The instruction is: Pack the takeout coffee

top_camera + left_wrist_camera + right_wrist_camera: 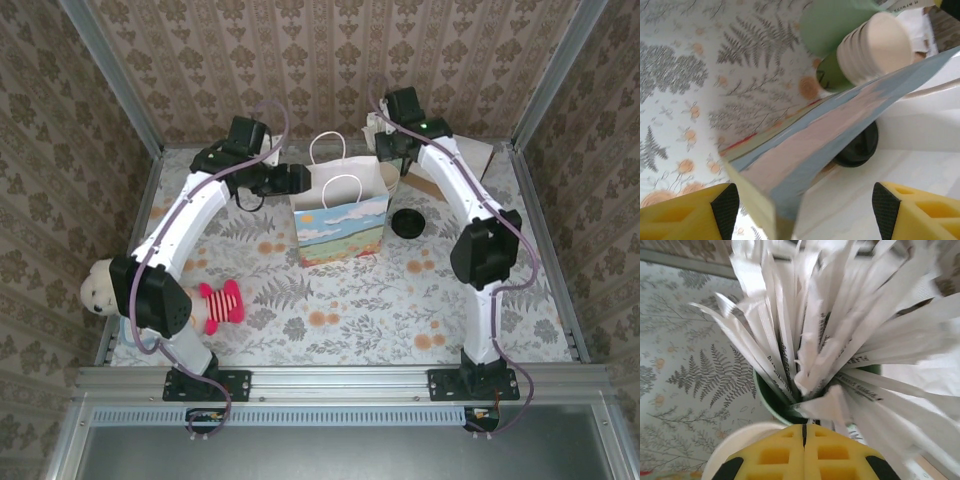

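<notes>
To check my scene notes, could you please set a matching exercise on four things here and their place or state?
1 gift bag
2 takeout coffee
3 plush toy
4 right fingers

A shut, at the wrapped sticks
B upright, mid-table
C lying beside the left arm
D on the table, right of the bag

Pairs: 1-B, 2-D, 3-C, 4-A

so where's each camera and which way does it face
top external: above and behind the bases, looking down on the table; left arm and right arm flank the gift bag.
left wrist: on the left arm, facing the bag's edge, framed by its open left pincer.
right wrist: on the right arm, looking down into the cup of wrapped sticks over its shut right pincer.
shared: bag and lidded coffee cup, in top external and left wrist.
</notes>
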{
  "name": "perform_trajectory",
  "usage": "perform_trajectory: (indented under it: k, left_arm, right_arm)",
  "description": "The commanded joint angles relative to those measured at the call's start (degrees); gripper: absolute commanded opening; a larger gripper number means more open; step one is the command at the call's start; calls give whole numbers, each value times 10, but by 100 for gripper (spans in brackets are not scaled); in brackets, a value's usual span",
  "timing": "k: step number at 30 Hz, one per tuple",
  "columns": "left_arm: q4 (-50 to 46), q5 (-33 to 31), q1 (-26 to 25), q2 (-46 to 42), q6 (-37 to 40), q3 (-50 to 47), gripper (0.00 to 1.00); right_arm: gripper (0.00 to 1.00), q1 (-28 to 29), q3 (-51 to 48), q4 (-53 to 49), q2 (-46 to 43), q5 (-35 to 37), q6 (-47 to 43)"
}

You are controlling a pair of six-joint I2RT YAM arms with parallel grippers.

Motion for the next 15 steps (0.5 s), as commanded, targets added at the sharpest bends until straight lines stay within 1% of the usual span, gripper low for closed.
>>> perform_trajectory:
  k: [1, 5, 11, 15]
  left_arm:
    - [51, 32, 5, 10, -11, 12, 74]
    - [61, 48, 7, 31, 1, 31, 74]
    - [67, 76, 8, 68, 10, 72, 74]
    - [67, 73, 9, 59, 10, 74, 75]
  right_arm:
    - [2, -1, -24, 21, -96, -3, -14]
    - [2, -12, -54, 31, -127, -13, -11]
    - [1, -15, -51, 31, -150, -8, -17]
    - [1, -16, -55, 17, -185, -22, -30]
